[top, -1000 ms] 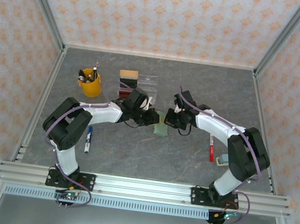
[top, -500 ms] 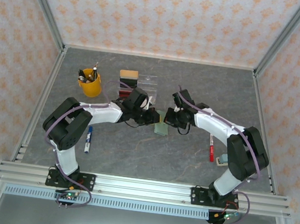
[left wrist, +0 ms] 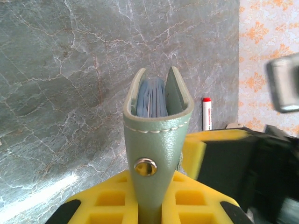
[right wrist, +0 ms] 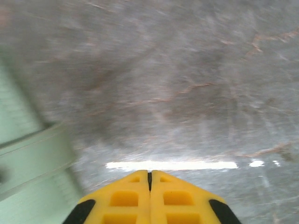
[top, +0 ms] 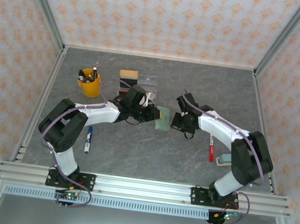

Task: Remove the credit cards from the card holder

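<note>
Left pincer (left wrist: 152, 189) tight on the green card holder (left wrist: 156, 116); right pincer (right wrist: 149, 179) closed, apparently empty.

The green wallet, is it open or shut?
Almost shut: the wallet is folded like a book, its two covers gaping slightly, grey-blue pockets showing between them.

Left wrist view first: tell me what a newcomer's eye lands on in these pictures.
The sage-green leather card holder is clamped in the yellow-fingered left gripper, its mouth showing pale blue pockets. In the right wrist view, the right gripper hangs shut and empty above the grey marbled table. Overhead, a yellow cup of pens sits far left.
</note>
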